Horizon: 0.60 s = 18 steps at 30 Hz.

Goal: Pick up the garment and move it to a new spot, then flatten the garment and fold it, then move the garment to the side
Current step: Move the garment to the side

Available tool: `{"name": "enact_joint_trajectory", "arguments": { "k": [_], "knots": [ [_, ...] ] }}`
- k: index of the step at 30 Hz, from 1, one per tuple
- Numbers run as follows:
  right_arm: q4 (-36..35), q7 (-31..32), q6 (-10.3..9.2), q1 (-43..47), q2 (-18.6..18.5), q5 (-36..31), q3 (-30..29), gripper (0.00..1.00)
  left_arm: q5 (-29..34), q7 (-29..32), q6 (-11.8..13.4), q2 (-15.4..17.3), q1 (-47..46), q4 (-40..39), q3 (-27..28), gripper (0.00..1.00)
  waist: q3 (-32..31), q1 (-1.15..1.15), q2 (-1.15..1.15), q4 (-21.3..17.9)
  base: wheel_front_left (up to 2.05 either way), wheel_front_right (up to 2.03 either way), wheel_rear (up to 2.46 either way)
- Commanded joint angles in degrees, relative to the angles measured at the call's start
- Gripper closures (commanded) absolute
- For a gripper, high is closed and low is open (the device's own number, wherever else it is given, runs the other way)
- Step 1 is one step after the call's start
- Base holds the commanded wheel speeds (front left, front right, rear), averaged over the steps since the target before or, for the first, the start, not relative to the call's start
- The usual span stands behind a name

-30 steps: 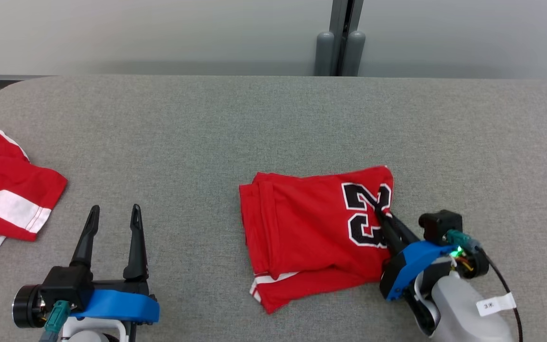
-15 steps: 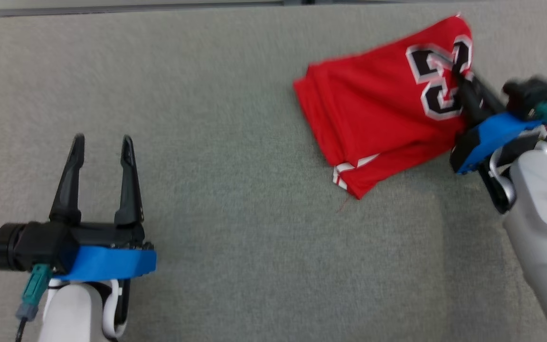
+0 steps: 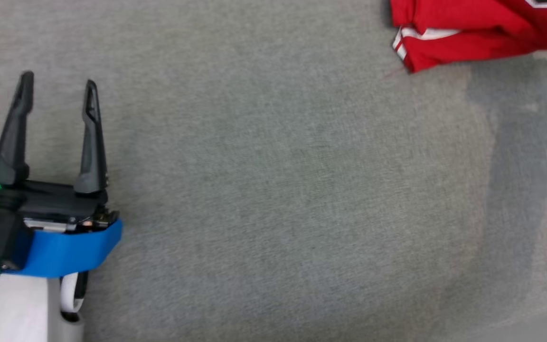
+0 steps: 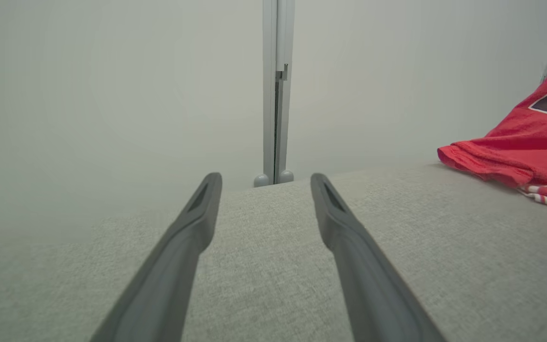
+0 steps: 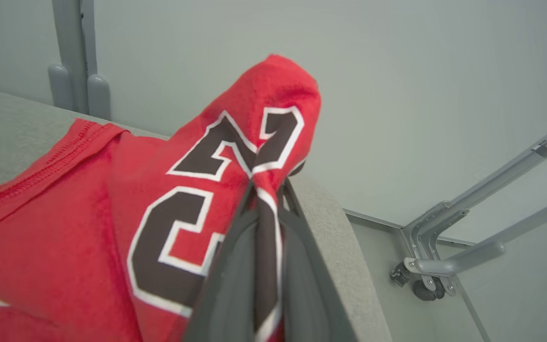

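Left gripper: two long dark fingers spread wide, grasping nothing, above the near left of the grey fabric-covered table.
Red jersey: soft cloth with white trim and a black white-edged number, at the table's far right by its rounded edge. It mostly lies on the table, with one corner raised.
Cut off: the head view crops the red jersey at top and right.
Right gripper: clenched on the numbered corner, fingertips buried in cloth.
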Motion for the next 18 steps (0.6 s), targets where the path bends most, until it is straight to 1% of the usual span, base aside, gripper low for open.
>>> {"name": "enact_joint_trajectory", "arguments": {
  "k": [1,7,11,12,13,14,18],
  "knots": [
    [0.6,0.0,-0.01,-2.3,-1.5,0.5,0.0,1.0,0.4,-0.3,-0.1,0.9,0.0,-1.6,0.1,0.0,0.9,-0.01,-0.02,-1.1,0.0,0.0,0.0],
    [4.5,0.1,-0.01,-7.5,-1.2,2.5,1.5,1.0,0.9,0.4,-0.1,3.3,0.0,-4.6,0.2,0.0,2.8,-0.01,-0.02,-3.3,0.0,0.0,0.0],
    [9.5,0.6,-0.01,-11.1,-0.5,1.1,3.1,1.0,0.7,1.1,-0.1,4.0,0.0,-6.1,0.0,0.0,3.4,-0.01,-0.02,-3.1,0.0,0.0,0.0],
    [10.9,0.6,-0.01,-12.0,-0.7,0.6,3.2,0.89,0.6,1.1,0.0,4.0,0.1,-6.4,0.0,0.0,3.5,-0.01,-0.02,-2.9,0.0,0.0,0.0],
    [12.2,0.6,-0.01,-12.9,-0.8,0.0,3.3,0.49,0.6,1.1,0.1,4.0,0.1,-6.5,-0.1,0.0,3.6,-0.01,-0.02,-2.6,0.0,0.0,0.0],
    [13.5,0.6,-0.01,-13.7,-0.8,-0.4,3.3,0.0,0.5,1.1,0.2,4.0,0.2,-6.6,-0.2,0.0,3.7,-0.01,-0.02,-2.3,0.0,0.0,0.0],
    [16.8,0.2,-0.01,-15.9,-1.8,-3.0,2.3,0.0,0.1,0.7,0.7,3.5,0.2,-6.1,-0.3,0.0,3.4,-0.01,-0.02,-1.2,0.0,0.0,0.0]
  ]
}}
